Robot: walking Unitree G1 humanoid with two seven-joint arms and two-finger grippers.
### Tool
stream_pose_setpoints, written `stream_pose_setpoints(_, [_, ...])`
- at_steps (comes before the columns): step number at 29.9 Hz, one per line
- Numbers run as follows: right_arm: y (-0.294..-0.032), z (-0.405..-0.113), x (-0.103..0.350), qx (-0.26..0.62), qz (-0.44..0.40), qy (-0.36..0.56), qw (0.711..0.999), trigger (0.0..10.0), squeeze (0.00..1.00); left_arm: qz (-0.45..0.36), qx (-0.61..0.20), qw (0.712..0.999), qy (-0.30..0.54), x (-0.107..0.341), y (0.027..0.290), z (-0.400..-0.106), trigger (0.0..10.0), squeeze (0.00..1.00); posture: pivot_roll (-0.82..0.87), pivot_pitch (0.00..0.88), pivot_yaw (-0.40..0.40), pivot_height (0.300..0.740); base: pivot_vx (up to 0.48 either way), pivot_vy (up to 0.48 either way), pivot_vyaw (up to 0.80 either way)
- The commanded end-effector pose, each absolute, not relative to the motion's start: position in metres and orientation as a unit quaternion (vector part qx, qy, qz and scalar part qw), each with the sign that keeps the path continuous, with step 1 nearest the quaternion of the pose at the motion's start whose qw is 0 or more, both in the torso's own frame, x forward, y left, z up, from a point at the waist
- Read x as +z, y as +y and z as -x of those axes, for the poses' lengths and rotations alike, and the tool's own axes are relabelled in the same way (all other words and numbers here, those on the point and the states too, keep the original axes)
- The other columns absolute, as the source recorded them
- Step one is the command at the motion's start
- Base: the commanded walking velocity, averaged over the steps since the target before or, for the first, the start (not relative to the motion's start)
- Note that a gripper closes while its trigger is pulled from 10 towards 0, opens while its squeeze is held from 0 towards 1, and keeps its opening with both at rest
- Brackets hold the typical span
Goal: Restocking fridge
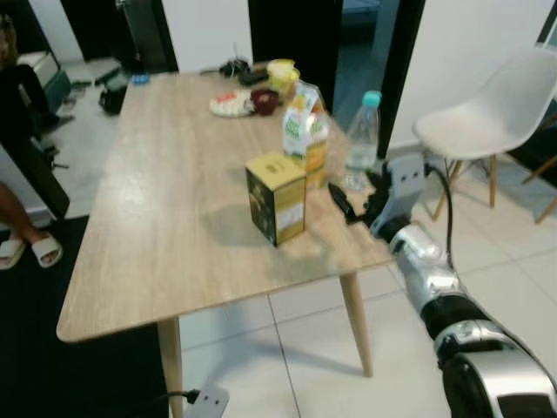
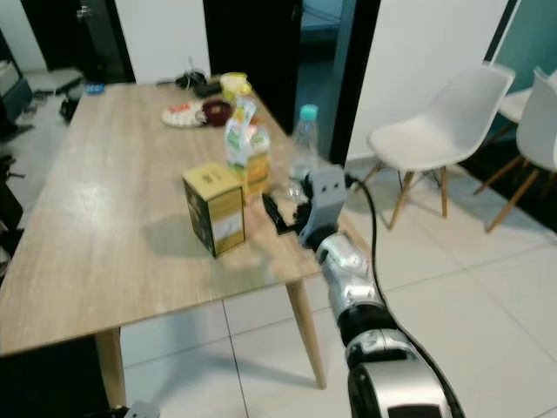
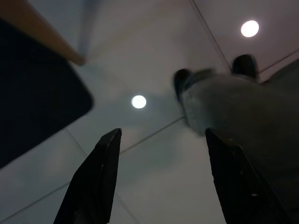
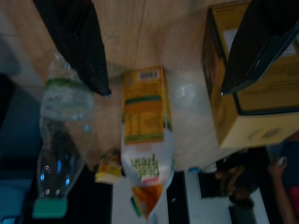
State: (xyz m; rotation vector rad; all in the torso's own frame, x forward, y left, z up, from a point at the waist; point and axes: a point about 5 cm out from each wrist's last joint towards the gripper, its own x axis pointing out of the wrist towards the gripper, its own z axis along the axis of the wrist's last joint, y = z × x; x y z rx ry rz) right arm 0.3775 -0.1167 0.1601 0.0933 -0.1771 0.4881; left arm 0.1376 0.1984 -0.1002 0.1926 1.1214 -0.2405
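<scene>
The right hand point(image 1: 355, 202) is reaching in over the worktop's point(image 1: 174, 218) right edge with fingers spread, gripping nothing. The juice carton point(image 1: 305, 135), water bottle point(image 1: 361, 144) and yellow box point(image 1: 277, 198) are all standing near that edge (nothing restocked yet, I judge). The left hand point(image 3: 161, 182) is hanging spread above the floor.

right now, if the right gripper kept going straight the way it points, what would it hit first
Most likely the juice carton: it sits centred between the open fingers of the right gripper, with the water bottle and yellow box off to either side. Depth is unclear.
</scene>
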Motion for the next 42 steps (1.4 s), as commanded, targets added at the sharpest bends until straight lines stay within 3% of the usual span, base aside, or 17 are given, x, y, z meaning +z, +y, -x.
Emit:
stream_pose_setpoints(1, [-0.1149,-0.3767,0.1627,0.252,-0.055,-0.094,0.962,10.0,0.0,-0.088,-0.114,0.829,0.54,-0.1034,0.1972,-0.1289,10.0,0.0,0.05,0.0,-0.009,0.74,0.0,0.0,0.8])
stream_pose_setpoints(24, [-0.1088,-0.3715,0.1623,0.282,-0.054,-0.106,0.952,10.0,0.0,-0.084,-0.116,0.83,0.539,-0.1031,0.1964,-0.1297,10.0,0.0,0.05,0.0,-0.005,0.74,0.0,0.0,0.8])
stream_pose_setpoints(30, [-0.1103,-0.3729,0.1641,0.267,-0.061,-0.11,0.955,10.0,0.0,-0.084,-0.122,0.829,0.54,-0.1032,0.1954,-0.1296,10.0,0.0,0.05,0.0,-0.007,0.74,0.0,0.0,0.0])
stream_pose_setpoints(42, [-0.1111,-0.3714,0.1674,0.272,-0.067,-0.122,0.952,10.0,0.0,-0.08,-0.129,0.829,0.537,-0.1029,0.1926,-0.1314,10.0,0.0,0.05,0.0,-0.007,0.74,0.0,-0.396,0.0])
